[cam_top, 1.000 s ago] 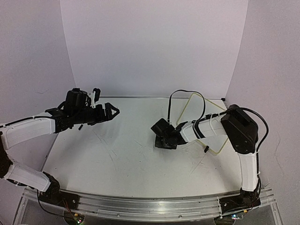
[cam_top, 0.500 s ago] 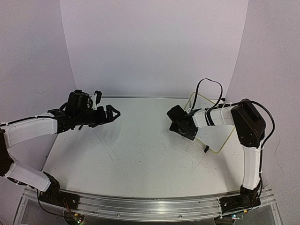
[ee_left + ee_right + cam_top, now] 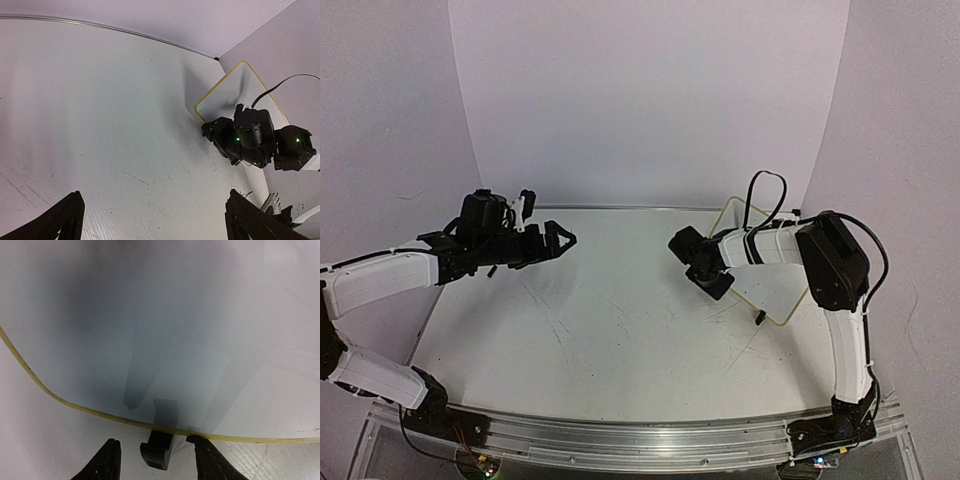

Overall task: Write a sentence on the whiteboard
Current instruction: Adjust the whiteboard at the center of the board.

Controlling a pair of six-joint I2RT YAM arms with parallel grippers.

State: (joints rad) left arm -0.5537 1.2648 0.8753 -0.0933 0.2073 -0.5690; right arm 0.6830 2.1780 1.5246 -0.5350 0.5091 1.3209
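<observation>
High rear overview; two wrist views sharing the whiteboard point(image 3: 240, 90).

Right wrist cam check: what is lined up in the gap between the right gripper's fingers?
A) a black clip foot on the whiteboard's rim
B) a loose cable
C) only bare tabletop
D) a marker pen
A: in the right wrist view the black clip foot on the yellow rim of the whiteboard sits between the spread fingers of the right gripper, with space on both sides.

The left arm point(image 3: 380, 280) and right arm point(image 3: 850, 350) have white shells with black joints. A black cable point(image 3: 766, 174) loops over the right one. The left gripper point(image 3: 563, 238) is black with pointed fingers.
</observation>
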